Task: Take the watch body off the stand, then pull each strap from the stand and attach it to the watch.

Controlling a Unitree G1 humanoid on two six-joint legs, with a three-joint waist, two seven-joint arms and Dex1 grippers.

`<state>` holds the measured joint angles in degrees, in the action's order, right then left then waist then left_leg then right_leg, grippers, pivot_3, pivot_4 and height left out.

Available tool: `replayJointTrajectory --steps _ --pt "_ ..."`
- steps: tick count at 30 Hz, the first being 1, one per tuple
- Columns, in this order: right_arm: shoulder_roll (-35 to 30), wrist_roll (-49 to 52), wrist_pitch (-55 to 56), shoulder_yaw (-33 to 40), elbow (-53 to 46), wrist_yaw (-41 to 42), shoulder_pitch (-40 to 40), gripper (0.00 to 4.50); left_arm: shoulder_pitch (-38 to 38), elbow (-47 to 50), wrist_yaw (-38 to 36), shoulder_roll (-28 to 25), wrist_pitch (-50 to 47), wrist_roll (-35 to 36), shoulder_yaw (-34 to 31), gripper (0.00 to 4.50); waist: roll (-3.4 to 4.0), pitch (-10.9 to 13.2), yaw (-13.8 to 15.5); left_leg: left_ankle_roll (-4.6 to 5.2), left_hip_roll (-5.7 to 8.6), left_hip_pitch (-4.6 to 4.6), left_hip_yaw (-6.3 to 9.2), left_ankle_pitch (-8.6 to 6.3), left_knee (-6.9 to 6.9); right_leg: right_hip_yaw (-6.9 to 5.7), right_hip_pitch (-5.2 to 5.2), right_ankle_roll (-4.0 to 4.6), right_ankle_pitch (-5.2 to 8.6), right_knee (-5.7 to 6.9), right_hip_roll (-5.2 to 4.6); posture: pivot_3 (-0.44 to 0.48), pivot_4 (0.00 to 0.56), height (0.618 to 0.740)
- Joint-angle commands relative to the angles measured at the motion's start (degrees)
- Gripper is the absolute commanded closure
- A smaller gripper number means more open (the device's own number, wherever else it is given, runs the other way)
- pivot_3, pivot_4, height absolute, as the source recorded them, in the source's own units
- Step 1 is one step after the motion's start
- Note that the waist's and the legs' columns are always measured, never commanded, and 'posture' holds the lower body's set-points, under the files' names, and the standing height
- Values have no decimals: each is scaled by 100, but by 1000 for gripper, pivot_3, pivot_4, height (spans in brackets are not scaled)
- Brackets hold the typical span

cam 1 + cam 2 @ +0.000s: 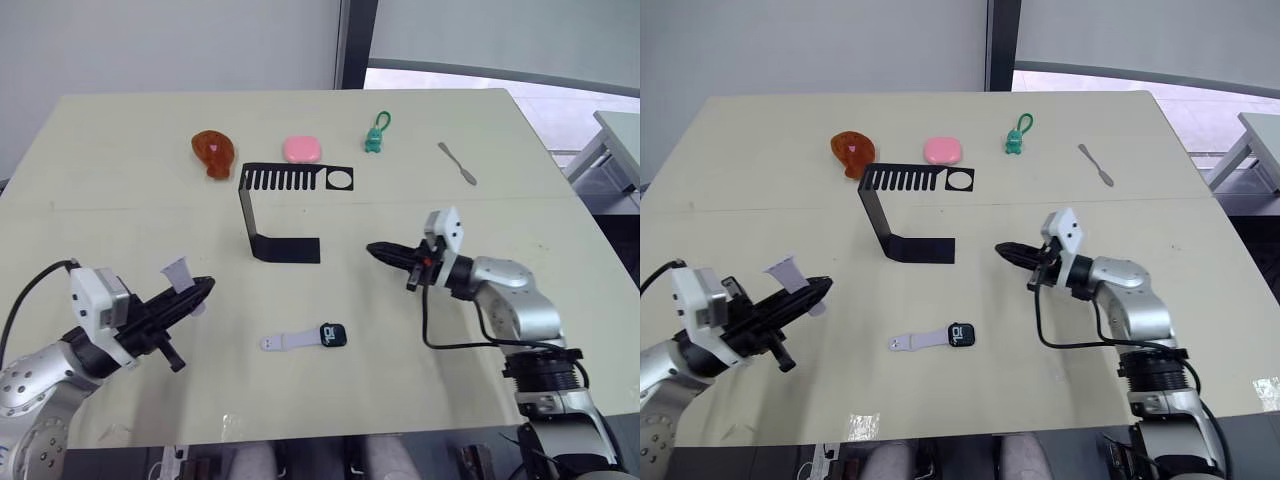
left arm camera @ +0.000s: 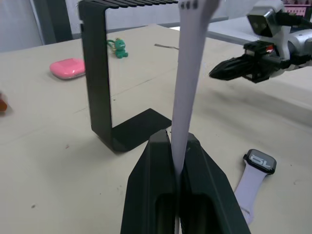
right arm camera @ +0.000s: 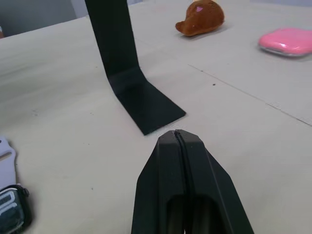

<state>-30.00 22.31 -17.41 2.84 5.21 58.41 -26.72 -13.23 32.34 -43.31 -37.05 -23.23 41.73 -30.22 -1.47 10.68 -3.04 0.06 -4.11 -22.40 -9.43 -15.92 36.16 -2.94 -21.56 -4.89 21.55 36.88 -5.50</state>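
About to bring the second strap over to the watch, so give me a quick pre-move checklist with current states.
1. Second strap pinched in left gripper: ok.
2. Watch body off the stand, on the table: ok.
3. First strap joined to the watch body: appears ok, latch cannot tell.
4. Right gripper shut, empty, hovering apart from the watch: ok.
5. Free slot on the watch body facing the left gripper: cannot tell.

bright, even light | soft faint shadows | sharp focus | no glare
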Motion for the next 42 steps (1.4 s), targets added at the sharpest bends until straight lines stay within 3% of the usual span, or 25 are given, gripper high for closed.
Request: replayJointTrajectory --steps 1,7,12,19,22,29,33,42 --pt "-476 258 108 534 -368 245 460 4500 -135 -200 -367 -224 84 155 -404 4467 0 0 18 2 2 -1 0 -1 0 0 0 0 0 -2 -2 0 150 740" --pt "-1065 375 409 1197 -626 376 1574 4500 -207 -767 -724 -462 297 1 -696 4467 -1 1 55 4 3 -1 -10 -3 -4 0 4 -1 0 -27 0 0 150 740" --pt "-942 502 347 1339 -964 145 1966 4500 98 -830 -862 -640 2 243 -435 4467 -5 3 1 4 2 9 -10 0 -1 4 5 -2 -2 2 0 0 150 740" --pt "-443 1932 -1138 1189 -2516 -457 2216 4500 1290 -404 -781 -888 -1373 1345 775 4467 -3 4 23 -8 0 16 6 21 -4 2 6 7 -9 30 2 0 150 740" --pt "-259 2621 -1749 1033 -2977 -795 2105 3719 1711 -367 -750 -854 -1770 1499 1367 4500 -4 4 12 -8 0 14 5 19 -4 4 6 7 -9 24 4 0 150 740" --pt "355 3604 -2537 378 -3613 -1561 1625 192 2760 -704 -890 -685 -2434 1505 2518 4500 -4 4 30 -7 1 11 7 23 3 4 1 7 -9 32 8 0 150 740" --pt "710 3706 -2569 47 -3691 -1820 1556 89 3274 -927 -698 -299 -2712 1647 2794 4500 -6 4 101 -3 9 8 8 24 10 6 0 6 -9 34 5 0 150 740" --pt "1307 3789 -2509 -379 -3575 -2108 1516 89 3545 -1290 -1083 -172 -3035 1621 3025 4500 -7 4 135 -2 8 3 7 26 22 7 -3 5 -8 42 6 0 150 740"
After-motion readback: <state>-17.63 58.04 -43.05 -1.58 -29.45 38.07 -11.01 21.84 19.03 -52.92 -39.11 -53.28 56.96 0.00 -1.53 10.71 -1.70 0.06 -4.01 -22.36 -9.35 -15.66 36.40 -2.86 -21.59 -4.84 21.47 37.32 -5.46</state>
